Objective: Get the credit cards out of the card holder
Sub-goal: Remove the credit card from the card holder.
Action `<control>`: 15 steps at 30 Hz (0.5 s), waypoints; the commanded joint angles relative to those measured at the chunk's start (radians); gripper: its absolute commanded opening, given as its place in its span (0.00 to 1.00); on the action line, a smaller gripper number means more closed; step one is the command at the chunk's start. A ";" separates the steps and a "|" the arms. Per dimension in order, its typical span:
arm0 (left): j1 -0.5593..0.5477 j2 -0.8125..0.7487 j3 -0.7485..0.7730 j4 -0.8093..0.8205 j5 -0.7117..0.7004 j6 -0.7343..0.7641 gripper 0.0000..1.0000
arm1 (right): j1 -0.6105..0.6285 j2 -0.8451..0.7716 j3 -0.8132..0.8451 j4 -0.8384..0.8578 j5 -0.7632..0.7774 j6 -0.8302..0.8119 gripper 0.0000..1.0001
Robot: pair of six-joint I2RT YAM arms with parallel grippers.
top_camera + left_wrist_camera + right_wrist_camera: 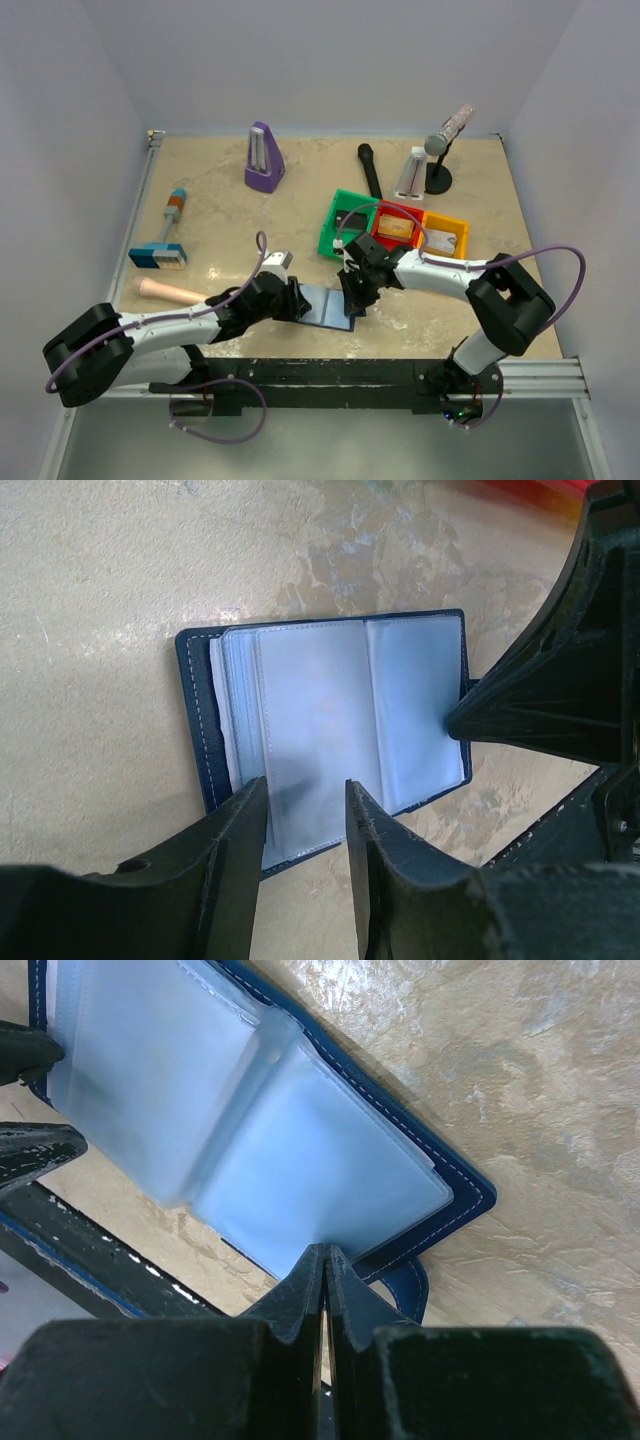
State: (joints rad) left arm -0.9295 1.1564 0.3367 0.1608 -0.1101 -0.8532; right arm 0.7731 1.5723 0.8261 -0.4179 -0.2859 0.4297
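The dark navy card holder [325,305] lies open flat on the table between both arms, its frosted pale blue sleeves [330,720] facing up. No credit cards can be made out through the sleeves [250,1150]. My left gripper [305,800] is open, low over the holder's near edge, and nothing sits between its fingers. My right gripper [325,1252] is shut, its joined tips resting at the outer edge of the right-hand sleeve; its fingertips [455,720] also show in the left wrist view. A tan card [397,229] lies in the red bin [378,225].
A green bin [330,225] and a yellow bin [455,240] flank the red one just behind the right gripper. Farther back stand a purple metronome [263,158], a black handle [369,168] and a patterned tube on a stand [445,135]. A pink stick [170,291] lies at left.
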 commanded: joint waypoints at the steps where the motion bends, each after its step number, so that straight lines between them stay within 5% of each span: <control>1: 0.006 0.023 0.050 0.039 0.026 0.013 0.42 | 0.003 0.011 -0.002 0.001 0.022 0.004 0.05; 15: 0.006 0.029 0.044 0.072 0.059 0.032 0.45 | 0.002 0.018 -0.008 0.008 0.024 0.007 0.04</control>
State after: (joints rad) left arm -0.9295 1.1748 0.3515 0.2039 -0.0742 -0.8482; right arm 0.7731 1.5772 0.8257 -0.4168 -0.2840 0.4347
